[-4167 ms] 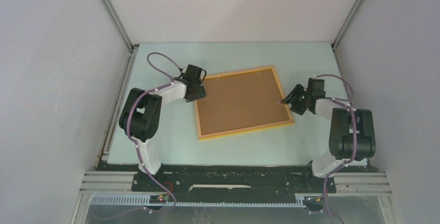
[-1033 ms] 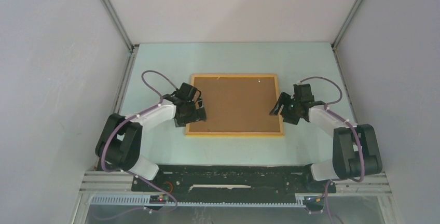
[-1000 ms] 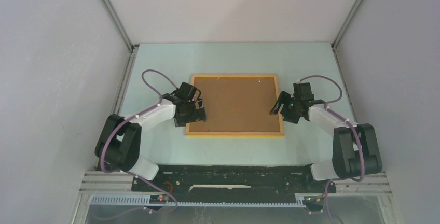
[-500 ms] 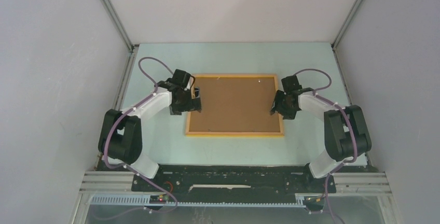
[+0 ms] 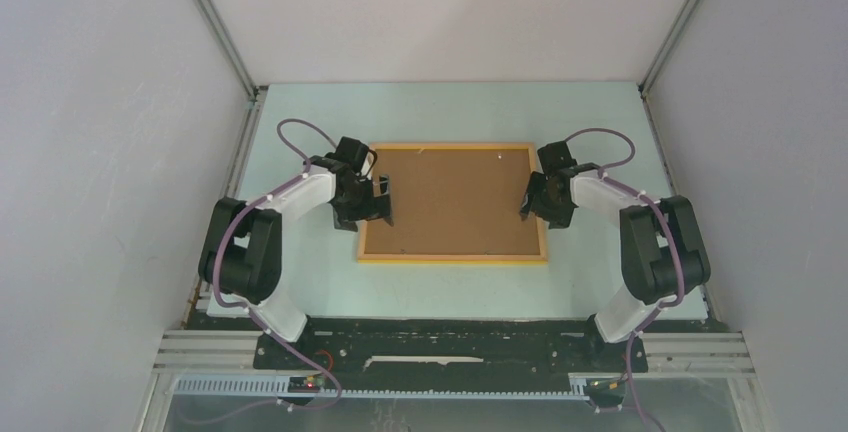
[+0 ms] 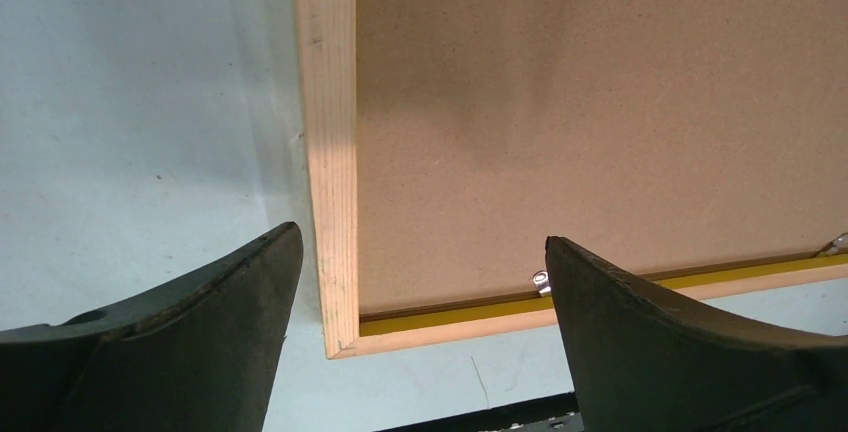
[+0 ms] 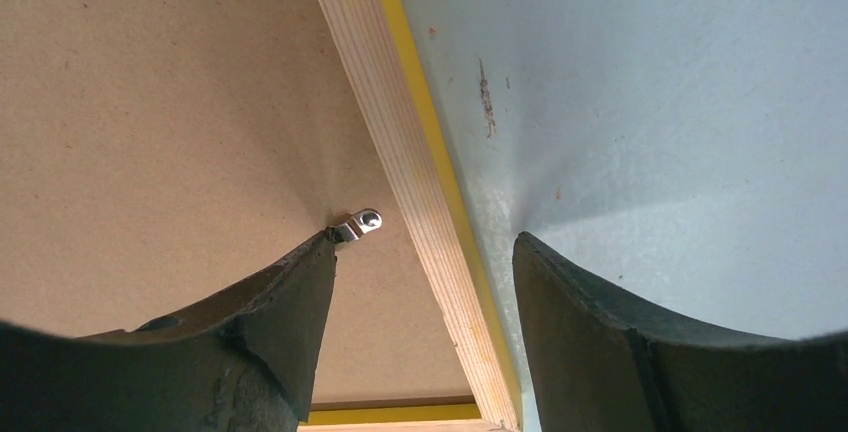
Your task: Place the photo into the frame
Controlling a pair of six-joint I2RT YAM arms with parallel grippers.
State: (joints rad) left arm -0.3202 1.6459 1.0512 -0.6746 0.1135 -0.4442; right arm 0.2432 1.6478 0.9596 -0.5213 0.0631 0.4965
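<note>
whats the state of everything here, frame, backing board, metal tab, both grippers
frame, lying flat, back up, on the table
backing board, seated inside the frame
metal tab, lying on the backing board near the right rail
left gripper, open, straddling the left rail
right gripper, open, straddling the right rail, one fingertip at the tab

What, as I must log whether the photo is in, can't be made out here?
- Photo: in no view; the backing covers the frame's opening, so whether it lies beneath is unknown.
- Frame's front: faces down in all views.
- Left rail: top view, partly behind the left gripper.
- Clip: right wrist view, unclear whether the right gripper's finger touches it.
</note>
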